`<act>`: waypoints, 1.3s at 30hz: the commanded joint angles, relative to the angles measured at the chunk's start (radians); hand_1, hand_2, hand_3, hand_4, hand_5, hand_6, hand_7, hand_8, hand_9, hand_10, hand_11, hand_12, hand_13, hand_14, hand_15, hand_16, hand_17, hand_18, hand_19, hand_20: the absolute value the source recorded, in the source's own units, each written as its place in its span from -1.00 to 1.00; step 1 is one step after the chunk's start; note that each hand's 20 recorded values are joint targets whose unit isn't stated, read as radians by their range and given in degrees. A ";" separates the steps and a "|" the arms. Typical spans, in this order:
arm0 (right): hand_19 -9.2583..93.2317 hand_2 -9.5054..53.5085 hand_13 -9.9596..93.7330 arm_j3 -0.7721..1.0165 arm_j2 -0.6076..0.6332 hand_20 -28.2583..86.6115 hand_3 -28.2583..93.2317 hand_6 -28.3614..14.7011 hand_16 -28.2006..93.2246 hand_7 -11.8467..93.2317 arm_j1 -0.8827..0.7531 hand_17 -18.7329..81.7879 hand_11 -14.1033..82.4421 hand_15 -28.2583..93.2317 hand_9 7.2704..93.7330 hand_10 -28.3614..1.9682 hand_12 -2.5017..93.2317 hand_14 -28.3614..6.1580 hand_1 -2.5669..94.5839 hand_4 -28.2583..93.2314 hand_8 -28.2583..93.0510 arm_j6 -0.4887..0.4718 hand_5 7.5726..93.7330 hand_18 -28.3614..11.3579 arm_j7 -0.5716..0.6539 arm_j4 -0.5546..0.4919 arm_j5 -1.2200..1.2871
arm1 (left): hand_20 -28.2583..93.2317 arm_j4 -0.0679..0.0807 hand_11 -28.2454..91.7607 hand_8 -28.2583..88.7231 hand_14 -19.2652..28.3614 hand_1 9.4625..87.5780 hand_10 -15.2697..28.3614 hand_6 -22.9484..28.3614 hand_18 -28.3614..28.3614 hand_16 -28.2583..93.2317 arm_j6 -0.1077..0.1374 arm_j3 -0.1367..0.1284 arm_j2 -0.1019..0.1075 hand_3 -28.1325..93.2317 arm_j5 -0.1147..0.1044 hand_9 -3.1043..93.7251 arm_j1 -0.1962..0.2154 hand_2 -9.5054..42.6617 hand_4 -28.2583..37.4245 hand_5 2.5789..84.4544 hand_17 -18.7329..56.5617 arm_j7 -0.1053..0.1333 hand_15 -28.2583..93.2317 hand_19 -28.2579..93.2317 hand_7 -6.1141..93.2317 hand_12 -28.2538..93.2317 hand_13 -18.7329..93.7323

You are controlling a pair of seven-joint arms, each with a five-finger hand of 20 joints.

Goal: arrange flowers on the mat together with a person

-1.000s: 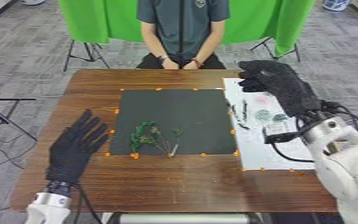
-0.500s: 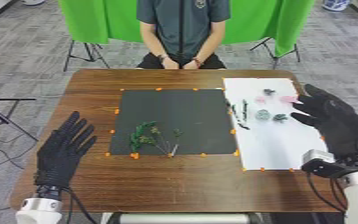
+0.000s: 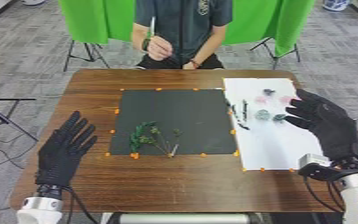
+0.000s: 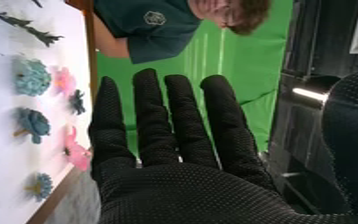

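- Head view: flat, matte charcoal mat [image 3: 171,107], basically a rectangle, mid-frame on the glossy brown wood table [image 3: 184,187], with little orange tabs [image 3: 135,156] dotted round its edges.
- Feathery dark-green foliage [image 3: 143,135] and thin, wiry stems [image 3: 165,146] lie on the mat's lower left, with the stems fanning out a bit.
- Smooth white sheet [image 3: 278,150] just right of the mat, holding small pink, teal and dark flowers [image 3: 262,115] plus skinny dark sprigs [image 3: 244,111].
- Left hand [image 3: 62,152], black fabric glove, sits lower left beside the mat, fingers straight and spread, nothing in them.
- Right hand [image 3: 337,130] is at the right, overlapping the sheet's edge, fingers loosely extended, also empty.
- Top centre, a person's hand [image 3: 159,48] is up, fingers curled round a slim, pale upright stick-like thing [image 3: 152,26]; can't tell what it is.
- Right wrist view: the right hand [image 4: 193,195] has straight fingers, slightly apart, gripping nothing; the glove has a pebbly, dotted texture.
- Near it on the white surface: a ruffled teal bloom [image 4: 33,77], a cupped blue one [image 4: 35,124], a spiky little blue-grey one [image 4: 40,186] and soft pink petals [image 4: 76,150].
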 commanded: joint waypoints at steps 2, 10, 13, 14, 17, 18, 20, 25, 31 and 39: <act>0.04 -0.75 -0.25 0.040 -0.050 -0.02 0.84 0.04 -0.09 -0.48 -0.015 -0.51 -0.45 -0.14 -0.34 -0.14 -0.46 -0.14 -0.65 -0.95 -0.69 -0.061 -0.31 -0.70 0.001 0.006 -0.009 | -0.38 0.007 -0.29 -0.64 0.36 -0.61 0.18 0.02 0.72 -0.46 -0.010 0.001 -0.009 0.62 -0.006 -0.48 0.006 -0.78 -1.00 -0.35 -0.82 -0.009 -0.29 0.09 -0.62 -0.29 -0.32; 0.05 -0.74 -0.25 0.058 -0.086 -0.02 0.84 0.04 -0.09 -0.47 0.002 -0.51 -0.45 -0.14 -0.34 -0.14 -0.46 -0.14 -0.65 -0.95 -0.69 -0.115 -0.31 -0.70 0.008 0.014 -0.016 | -0.38 0.009 -0.29 -0.64 0.36 -0.62 0.18 0.03 0.72 -0.46 -0.010 0.007 -0.014 0.62 -0.006 -0.48 0.002 -0.78 -1.00 -0.35 -0.82 -0.017 -0.29 0.09 -0.62 -0.29 -0.32; 0.05 -0.73 -0.25 0.069 -0.092 -0.02 0.84 0.04 -0.10 -0.47 0.002 -0.51 -0.45 -0.14 -0.34 -0.14 -0.46 -0.15 -0.65 -0.95 -0.69 -0.138 -0.30 -0.70 0.015 0.014 -0.023 | -0.38 0.011 -0.29 -0.64 0.37 -0.62 0.18 0.03 0.72 -0.47 -0.011 0.010 -0.018 0.62 -0.005 -0.48 -0.005 -0.77 -1.00 -0.35 -0.82 -0.024 -0.29 0.09 -0.63 -0.29 -0.32; 0.05 -0.73 -0.25 0.071 -0.093 -0.02 0.84 0.04 -0.10 -0.47 0.003 -0.51 -0.44 -0.14 -0.34 -0.15 -0.46 -0.15 -0.65 -0.95 -0.69 -0.146 -0.30 -0.70 0.018 0.015 -0.029 | -0.38 0.012 -0.29 -0.64 0.36 -0.62 0.18 0.03 0.72 -0.47 -0.015 0.010 -0.021 0.62 -0.005 -0.48 -0.005 -0.77 -1.00 -0.35 -0.82 -0.026 -0.29 0.09 -0.63 -0.29 -0.32; 0.05 -0.73 -0.25 0.071 -0.084 -0.02 0.84 0.04 -0.10 -0.47 -0.008 -0.51 -0.44 -0.13 -0.34 -0.14 -0.46 -0.15 -0.65 -0.95 -0.69 -0.134 -0.30 -0.70 0.018 0.011 -0.025 | -0.38 0.008 -0.29 -0.64 0.36 -0.62 0.18 0.03 0.72 -0.47 -0.019 0.012 -0.020 0.62 -0.004 -0.48 -0.001 -0.77 -1.00 -0.35 -0.82 -0.030 -0.29 0.09 -0.63 -0.29 -0.32; 0.05 -0.73 -0.25 0.068 -0.083 -0.02 0.84 0.04 -0.10 -0.47 -0.008 -0.51 -0.44 -0.13 -0.34 -0.14 -0.46 -0.15 -0.65 -0.95 -0.69 -0.126 -0.30 -0.70 0.020 0.010 -0.024 | -0.38 0.007 -0.29 -0.64 0.36 -0.62 0.18 0.03 0.72 -0.47 -0.020 0.012 -0.019 0.62 -0.004 -0.48 0.002 -0.77 -1.00 -0.35 -0.82 -0.034 -0.29 0.09 -0.63 -0.29 -0.32; 0.05 -0.73 -0.25 0.062 -0.083 -0.02 0.84 0.04 -0.10 -0.47 -0.008 -0.51 -0.44 -0.13 -0.34 -0.14 -0.47 -0.15 -0.65 -0.95 -0.69 -0.116 -0.30 -0.70 0.015 0.010 -0.026 | -0.38 0.004 -0.29 -0.64 0.36 -0.62 0.18 0.03 0.72 -0.47 -0.023 0.004 -0.019 0.62 -0.004 -0.48 0.009 -0.77 -1.00 -0.35 -0.82 -0.042 -0.29 0.09 -0.63 -0.29 -0.32; 0.05 -0.72 -0.25 0.058 -0.096 -0.02 0.84 0.04 -0.10 -0.47 -0.003 -0.51 -0.44 -0.13 -0.34 -0.14 -0.46 -0.15 -0.65 -0.95 -0.69 -0.124 -0.30 -0.70 0.013 0.011 -0.030 | -0.38 0.006 -0.29 -0.64 0.37 -0.62 0.18 0.03 0.72 -0.47 -0.018 0.005 -0.024 0.62 -0.005 -0.48 0.004 -0.77 -1.00 -0.35 -0.82 -0.043 -0.29 0.09 -0.63 -0.29 -0.32; 0.05 -0.72 -0.25 0.051 -0.097 -0.02 0.84 0.04 -0.10 -0.47 0.006 -0.51 -0.44 -0.13 -0.33 -0.14 -0.47 -0.15 -0.65 -0.95 -0.69 -0.127 -0.30 -0.70 0.028 0.014 -0.035 | -0.38 0.008 -0.29 -0.64 0.37 -0.62 0.18 0.03 0.73 -0.47 -0.016 0.011 -0.022 0.62 -0.007 -0.48 0.000 -0.77 -1.00 -0.35 -0.82 -0.039 -0.29 0.09 -0.63 -0.29 -0.32; 0.20 -0.71 -0.23 0.050 -0.101 0.07 0.84 0.01 -0.11 -0.47 0.016 -0.48 -0.37 -0.05 -0.28 -0.17 -0.45 -0.17 -0.65 -0.95 -0.69 -0.142 -0.27 -0.72 0.032 0.020 -0.044 | -0.38 0.007 -0.29 -0.64 0.37 -0.62 0.18 0.03 0.72 -0.47 -0.013 0.012 -0.022 0.62 -0.010 -0.48 0.008 -0.77 -1.00 -0.35 -0.82 -0.041 -0.29 0.09 -0.63 -0.29 -0.32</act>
